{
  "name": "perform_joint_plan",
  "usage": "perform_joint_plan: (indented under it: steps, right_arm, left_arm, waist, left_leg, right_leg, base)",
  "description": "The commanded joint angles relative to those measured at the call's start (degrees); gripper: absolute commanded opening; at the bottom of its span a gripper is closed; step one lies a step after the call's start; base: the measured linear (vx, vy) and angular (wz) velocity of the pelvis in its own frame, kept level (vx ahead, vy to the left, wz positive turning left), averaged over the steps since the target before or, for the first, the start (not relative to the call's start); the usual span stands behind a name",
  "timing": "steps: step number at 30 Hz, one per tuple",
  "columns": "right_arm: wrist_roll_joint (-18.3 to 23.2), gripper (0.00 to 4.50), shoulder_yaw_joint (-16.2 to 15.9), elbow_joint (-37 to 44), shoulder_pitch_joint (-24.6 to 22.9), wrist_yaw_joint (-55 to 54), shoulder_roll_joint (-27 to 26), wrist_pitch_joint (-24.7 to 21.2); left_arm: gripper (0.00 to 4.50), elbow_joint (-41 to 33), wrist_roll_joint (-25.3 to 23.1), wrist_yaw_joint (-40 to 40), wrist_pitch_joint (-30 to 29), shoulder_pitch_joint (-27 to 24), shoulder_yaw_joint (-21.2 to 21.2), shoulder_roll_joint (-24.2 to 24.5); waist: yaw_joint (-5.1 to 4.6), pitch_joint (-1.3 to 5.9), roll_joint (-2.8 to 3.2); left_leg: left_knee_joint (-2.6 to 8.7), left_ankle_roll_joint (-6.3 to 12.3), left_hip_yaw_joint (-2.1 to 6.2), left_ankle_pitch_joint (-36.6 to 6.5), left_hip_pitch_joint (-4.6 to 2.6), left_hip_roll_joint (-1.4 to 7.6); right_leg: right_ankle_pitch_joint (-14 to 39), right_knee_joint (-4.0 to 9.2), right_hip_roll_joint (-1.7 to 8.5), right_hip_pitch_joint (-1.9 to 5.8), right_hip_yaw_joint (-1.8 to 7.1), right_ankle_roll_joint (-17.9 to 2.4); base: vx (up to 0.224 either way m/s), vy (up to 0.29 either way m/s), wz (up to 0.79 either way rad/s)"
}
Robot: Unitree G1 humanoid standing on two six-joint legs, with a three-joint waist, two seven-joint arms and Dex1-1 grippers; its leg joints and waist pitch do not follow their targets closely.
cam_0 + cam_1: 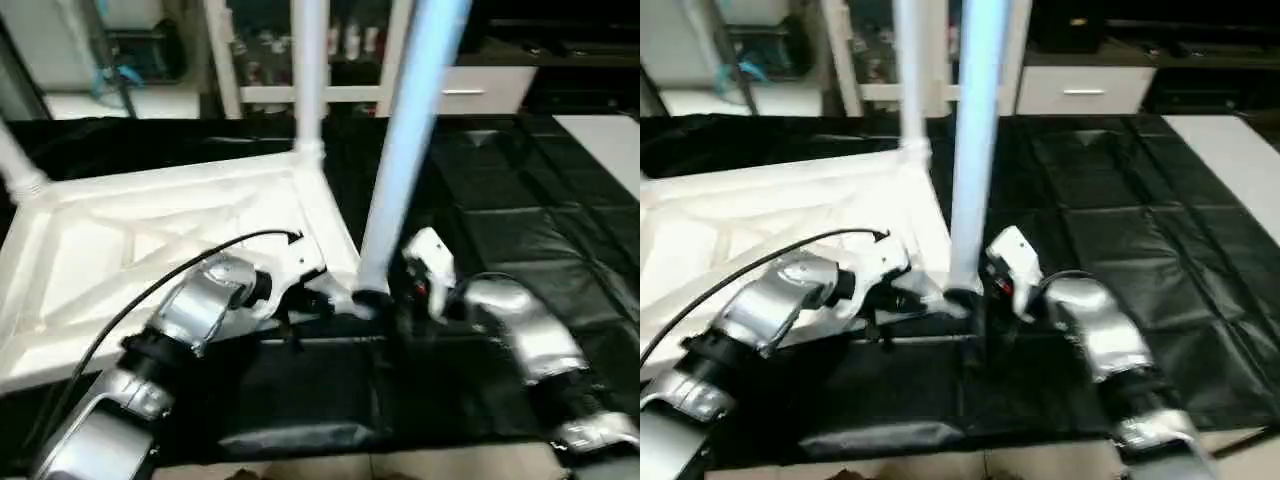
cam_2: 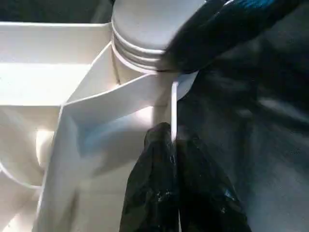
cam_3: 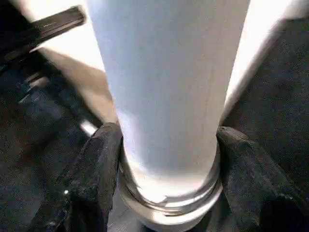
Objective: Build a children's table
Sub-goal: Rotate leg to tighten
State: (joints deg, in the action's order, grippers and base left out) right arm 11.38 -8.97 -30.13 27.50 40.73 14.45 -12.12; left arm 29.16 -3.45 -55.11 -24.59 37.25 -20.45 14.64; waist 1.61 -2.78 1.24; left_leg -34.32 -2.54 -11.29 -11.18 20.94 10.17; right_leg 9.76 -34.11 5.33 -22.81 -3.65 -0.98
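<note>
My right gripper [image 3: 166, 159] clasped the near-corner leg [image 1: 405, 160] at its base; my left gripper [image 2: 176, 159] pinched the tabletop's rim [image 2: 174, 111] beside the corner socket [image 2: 145, 58]. The upside-down children's table [image 1: 150, 240] lay on the black work table's [image 1: 530, 230] left half — I judged the leg wanted keeping plumb while twisted home.

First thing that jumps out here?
The tall white leg standing in the near corner socket of the upturned tabletop, with the right gripper clasped round its base. Just left of it, the left gripper pinches the tabletop's rim. Two more legs rise from the far corners.
</note>
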Motion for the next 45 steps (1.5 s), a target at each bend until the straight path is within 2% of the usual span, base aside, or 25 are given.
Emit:
perform_joint_plan:
  steps: [1,2,4,8,10,12,13,16,17,19,20,21,22,24,30,31,33,34,35,36,37,40,42,43,45]
  right_arm:
    - [-2.06,2.64,4.53,-6.89,2.81,-17.09,-4.20,0.01]
    - [-2.05,2.64,5.90,-9.53,4.12,-23.29,-6.70,0.46]
    - [-2.38,2.63,7.39,-13.35,6.22,-31.35,-9.75,1.21]
    - [-4.33,2.63,7.26,-17.47,8.75,-38.16,-11.85,2.57]
    - [-6.31,2.63,7.51,-21.44,11.43,-45.83,-13.81,4.62]
    - [-7.10,2.63,7.70,-23.14,12.80,-47.91,-14.47,6.53]
    - [-7.13,2.63,8.05,-24.12,13.47,-48.05,-14.75,7.88]
    - [-6.24,2.63,9.19,-24.94,14.31,-47.37,-15.21,9.81]
    - [-5.93,2.63,9.25,-25.46,14.61,-47.17,-15.13,10.61]
    - [-5.72,2.63,9.25,-25.51,14.52,-46.02,-14.68,11.91]
    - [-5.65,2.98,9.21,-25.24,14.37,-45.37,-14.54,12.13]
    - [-5.62,2.98,9.31,-25.31,14.36,-45.49,-14.52,12.65]
    - [-5.41,3.33,9.62,-25.10,14.23,-45.66,-14.44,13.50]
    - [-5.44,3.38,9.67,-23.93,13.66,-45.30,-14.04,14.27]
    - [-7.52,3.82,8.12,-7.77,5.44,-41.81,-9.10,10.75]
    - [-7.60,3.82,7.92,-4.06,3.42,-40.73,-7.93,9.93]
    - [-5.09,3.82,7.04,7.06,-3.30,-33.56,-4.33,5.78]
    - [-5.09,3.82,7.04,7.06,-3.30,-33.56,-4.33,5.78]
    - [-2.48,3.82,5.77,13.06,-7.46,-27.80,-1.87,2.54]
    - [-2.40,3.82,5.70,13.30,-7.63,-27.59,-1.74,2.44]
    - [-0.14,3.82,3.11,21.06,-13.12,-21.05,2.58,-0.89]
    - [0.83,3.82,2.06,24.15,-15.47,-18.60,4.41,-2.00]
    - [3.54,3.82,1.19,29.69,-20.00,-15.40,7.07,-5.07]
    - [3.53,3.82,0.57,31.87,-22.20,-14.15,8.26,-5.56]
    - [3.21,3.82,-0.09,33.24,-23.74,-13.32,8.90,-6.10]
  left_arm:
    - [0.00,4.77,-0.38,5.57,-0.18,1.73,-1.01,-5.18]
    - [0.00,7.74,-0.84,9.00,0.53,3.13,-0.48,-7.16]
    - [0.00,11.71,-1.42,13.66,1.67,5.06,0.21,-9.51]
    - [0.00,15.34,-2.12,18.22,3.08,6.68,1.27,-11.16]
    - [0.00,19.08,-2.80,22.25,4.84,8.18,2.57,-12.57]
    - [0.00,20.25,-3.13,23.00,5.55,8.60,3.18,-12.91]
    - [0.00,21.05,-3.28,23.05,6.08,8.88,3.44,-13.04]
    - [0.00,21.72,-3.42,22.27,7.16,8.89,3.53,-12.85]
    - [0.00,22.09,-3.45,21.86,7.78,8.82,3.42,-12.72]
    - [0.00,22.51,-3.44,21.29,8.29,8.80,3.19,-12.68]
    - [0.00,22.58,-3.42,21.06,8.51,8.76,3.15,-12.64]
    - [0.00,23.07,-3.43,21.07,8.88,8.90,3.22,-12.69]
    - [0.00,23.80,-3.48,20.92,9.51,9.12,3.24,-12.76]
    - [0.00,24.41,-3.56,20.70,10.07,9.29,3.31,-12.85]
    - [0.00,24.80,-3.70,17.56,12.78,9.08,2.66,-12.58]
    - [0.00,24.79,-3.73,16.78,13.66,8.99,2.45,-12.44]
    - [0.00,24.70,-3.67,14.09,17.34,8.53,1.95,-12.21]
    - [0.00,24.70,-3.67,14.09,17.34,8.53,1.95,-12.21]
    - [0.00,25.03,-3.74,13.61,19.85,8.49,1.83,-12.25]
    - [0.00,25.05,-3.74,13.61,19.96,8.50,1.84,-12.26]
    - [0.00,25.69,-3.80,13.34,24.40,8.68,1.85,-12.47]
    - [0.00,26.00,-3.98,13.61,26.70,8.80,1.76,-12.59]
    - [0.00,26.37,-4.16,12.79,31.64,8.92,1.25,-12.85]
    - [0.00,26.43,-4.29,13.37,33.31,9.00,1.22,-13.11]
    - [0.00,26.37,-4.40,15.07,34.62,8.99,1.52,-13.41]
  waist:
    - [-0.42,3.25,0.04]
    - [-0.58,3.32,-0.07]
    - [-1.43,3.43,0.21]
    - [-1.49,3.72,0.36]
    - [-1.55,3.61,0.36]
    - [-1.26,3.68,-0.06]
    - [-1.18,3.75,-0.21]
    - [-1.04,3.82,-0.05]
    - [-1.08,3.86,-0.46]
    - [-0.99,3.79,-0.22]
    - [-1.02,3.73,-0.51]
    - [-0.94,3.65,-0.37]
    - [-0.99,3.60,-0.32]
    - [-0.89,3.63,-0.31]
    - [1.12,3.85,-0.21]
    - [1.31,3.93,-0.31]
    - [2.05,3.84,0.10]
    - [2.23,3.87,-0.31]
    - [2.31,3.74,0.02]
    - [2.64,3.63,-0.13]
    - [2.56,3.56,-0.07]
    - [2.55,3.26,-0.20]
    - [2.23,3.11,-0.39]
    - [2.04,3.09,-0.31]
    - [2.07,2.97,-0.43]
  left_leg:
    - [4.67,-1.27,1.95,-18.23,-0.91,2.62]
    - [4.75,-1.55,2.14,-18.42,-0.72,2.58]
    - [4.78,-2.52,2.18,-19.83,-0.87,2.37]
    - [4.55,-0.12,1.74,-18.09,-0.58,2.26]
    - [4.45,-0.22,1.61,-18.72,-0.86,2.09]
    - [4.53,0.19,1.71,-17.32,-0.55,2.17]
    - [4.44,0.66,1.62,-16.87,-0.65,2.22]
    - [4.49,1.71,1.54,-15.14,-0.40,2.34]
    - [4.46,1.98,1.48,-14.82,-0.41,2.36]
    - [4.42,2.49,1.43,-14.16,-0.33,2.38]
    - [4.42,2.72,1.37,-14.37,-0.33,2.39]
    - [4.48,2.80,1.43,-14.57,-0.33,2.41]
    - [4.52,2.63,1.42,-15.23,-0.39,2.38]
    - [4.56,2.36,1.45,-15.52,-0.51,2.43]
    - [4.40,3.66,1.04,-10.31,-0.82,2.61]
    - [4.30,4.33,1.09,-9.10,-0.60,2.53]
    - [4.24,5.27,1.02,-8.74,-0.85,2.66]
    - [4.23,5.88,1.04,-8.79,-0.87,2.77]
    - [4.29,6.36,1.03,-9.37,-0.57,2.52]
    - [4.37,6.26,1.06,-10.30,-0.66,2.79]
    - [4.48,5.89,1.18,-11.25,-0.48,2.67]
    - [4.78,4.41,1.42,-14.94,-0.46,2.65]
    - [4.92,4.00,1.54,-15.84,-0.31,2.54]
    - [4.87,4.00,1.45,-16.37,-0.57,2.56]
    - [4.80,4.01,1.41,-16.63,-0.73,2.59]
  right_leg:
    - [23.02,5.02,3.36,1.93,2.06,-10.22]
    - [23.21,4.93,3.30,2.14,1.92,-9.91]
    - [22.10,5.09,3.10,1.72,1.88,-9.94]
    - [15.94,4.83,3.03,1.88,2.03,-11.55]
    - [17.34,5.06,3.07,1.54,2.04,-11.70]
    - [17.10,4.95,3.19,1.98,2.01,-11.25]
    - [16.73,4.83,3.27,1.83,2.08,-11.32]
    - [13.69,4.52,3.17,2.05,2.04,-11.66]
    - [13.13,4.49,3.14,2.04,2.04,-11.84]
    - [12.35,4.38,3.27,2.12,2.06,-12.41]
    - [13.05,4.48,3.29,2.14,2.07,-12.41]
    - [14.18,4.53,3.37,2.18,2.08,-12.23]
    - [15.59,4.71,3.33,2.06,2.07,-11.87]
    - [16.27,4.83,3.32,1.94,2.10,-11.47]
    - [8.34,4.12,3.04,2.14,2.39,-11.50]
    - [6.83,3.96,3.10,2.44,2.40,-11.55]
    - [6.03,4.06,3.17,2.29,2.51,-11.42]
    - [5.48,3.93,3.15,2.46,2.56,-11.48]
    - [7.01,4.23,3.12,2.68,2.46,-11.48]
    - [8.49,4.45,3.28,2.62,2.52,-10.91]
    - [10.97,4.70,3.21,2.82,2.45,-9.98]
    - [20.63,5.63,3.45,2.52,2.46,-7.06]
    - [24.43,6.23,3.32,2.50,2.42,-5.26]
    - [25.72,6.40,3.26,1.95,2.47,-5.06]
    - [28.10,6.68,3.30,1.60,2.44,-4.61]
  base:
    - [0.000,0.000,0.00]
    - [0.000,0.000,0.00]
    - [0.000,0.000,0.00]
    - [0.000,0.000,0.00]
    - [0.000,0.000,0.00]
    - [0.000,0.000,0.00]
    - [0.000,0.000,0.00]
    - [0.000,0.000,0.00]
    - [0.000,0.000,0.00]
    - [0.000,0.000,0.00]
    - [0.000,0.000,0.00]
    - [0.000,0.000,0.00]
    - [0.000,0.000,0.00]
    - [0.000,0.000,0.00]
    - [0.000,0.000,0.00]
    - [0.000,0.000,0.00]
    - [0.000,0.000,0.00]
    - [0.000,0.000,0.00]
    - [0.000,0.000,0.00]
    - [0.000,0.000,0.00]
    - [0.000,0.000,0.00]
    - [0.000,0.000,0.00]
    - [0.000,0.000,0.00]
    - [0.000,0.000,0.00]
    - [0.000,0.000,0.00]
